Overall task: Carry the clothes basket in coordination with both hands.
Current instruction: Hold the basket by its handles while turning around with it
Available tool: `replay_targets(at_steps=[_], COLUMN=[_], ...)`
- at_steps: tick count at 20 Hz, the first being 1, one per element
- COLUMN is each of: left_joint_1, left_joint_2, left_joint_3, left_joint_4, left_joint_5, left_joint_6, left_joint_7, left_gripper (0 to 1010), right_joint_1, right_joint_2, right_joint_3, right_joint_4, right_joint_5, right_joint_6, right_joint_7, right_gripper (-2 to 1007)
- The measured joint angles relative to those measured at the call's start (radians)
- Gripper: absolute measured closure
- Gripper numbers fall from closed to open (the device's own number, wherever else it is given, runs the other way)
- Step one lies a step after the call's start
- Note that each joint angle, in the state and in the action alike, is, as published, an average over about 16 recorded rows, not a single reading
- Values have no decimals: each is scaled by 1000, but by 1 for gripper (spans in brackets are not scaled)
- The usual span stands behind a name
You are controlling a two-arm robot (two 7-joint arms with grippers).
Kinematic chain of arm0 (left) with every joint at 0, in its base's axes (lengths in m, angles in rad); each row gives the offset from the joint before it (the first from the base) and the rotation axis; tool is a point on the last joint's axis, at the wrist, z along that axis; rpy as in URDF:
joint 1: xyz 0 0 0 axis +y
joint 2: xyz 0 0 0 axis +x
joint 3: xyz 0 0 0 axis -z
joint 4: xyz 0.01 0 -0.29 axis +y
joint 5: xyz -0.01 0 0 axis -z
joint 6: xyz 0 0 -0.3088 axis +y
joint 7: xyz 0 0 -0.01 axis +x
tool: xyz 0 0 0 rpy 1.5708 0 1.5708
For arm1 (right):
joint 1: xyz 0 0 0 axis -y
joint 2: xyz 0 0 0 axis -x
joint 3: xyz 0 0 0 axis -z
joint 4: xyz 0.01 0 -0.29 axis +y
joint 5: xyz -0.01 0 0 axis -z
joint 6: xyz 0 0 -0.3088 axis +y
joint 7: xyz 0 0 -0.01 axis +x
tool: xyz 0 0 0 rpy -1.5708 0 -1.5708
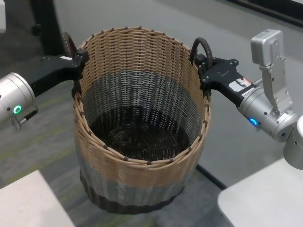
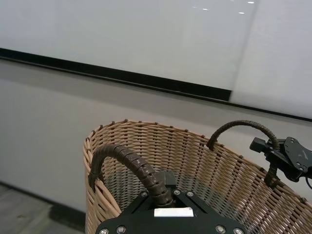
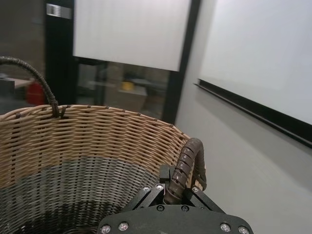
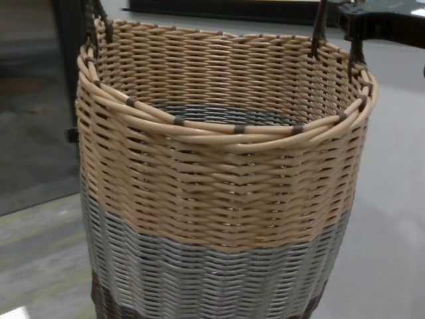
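Observation:
The clothes basket (image 1: 137, 187) is upright, with a tan top band, a grey middle band and a dark base, and it is empty inside. My left gripper (image 1: 75, 61) is shut on the left loop handle (image 1: 70, 45), which also shows in the left wrist view (image 2: 131, 163). My right gripper (image 1: 203, 64) is shut on the right loop handle (image 1: 201, 46), which also shows in the right wrist view (image 3: 187, 161). The basket fills the chest view (image 4: 219, 173). I cannot tell whether its base touches the floor.
Two white tabletop corners lie near me, one at lower left (image 1: 28, 203) and one at lower right (image 1: 265, 198). Grey floor surrounds the basket. A black post (image 1: 45, 23) stands at the back left. A wall with a black strip (image 2: 122, 75) lies beyond.

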Motion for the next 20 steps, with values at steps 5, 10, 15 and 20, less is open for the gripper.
replay_targets(at_steps=[5, 10, 15, 20], left_joint_1=[0, 0, 0, 0], left_joint_2=[0, 0, 0, 0], left_joint_3=[0, 0, 0, 0], left_joint_4=[0, 0, 0, 0], left_joint_5=[0, 0, 0, 0], left_joint_6=[0, 0, 0, 0], left_joint_7=[0, 0, 0, 0], left_gripper=[1010, 1010, 1010, 1010], right_joint_1=[0, 0, 0, 0], right_joint_2=[0, 0, 0, 0], right_joint_3=[0, 0, 0, 0], right_joint_4=[0, 0, 0, 0], right_joint_5=[0, 0, 0, 0], right_joint_6=[0, 0, 0, 0], right_joint_7=[0, 0, 0, 0], right_gripper=[994, 994, 994, 994])
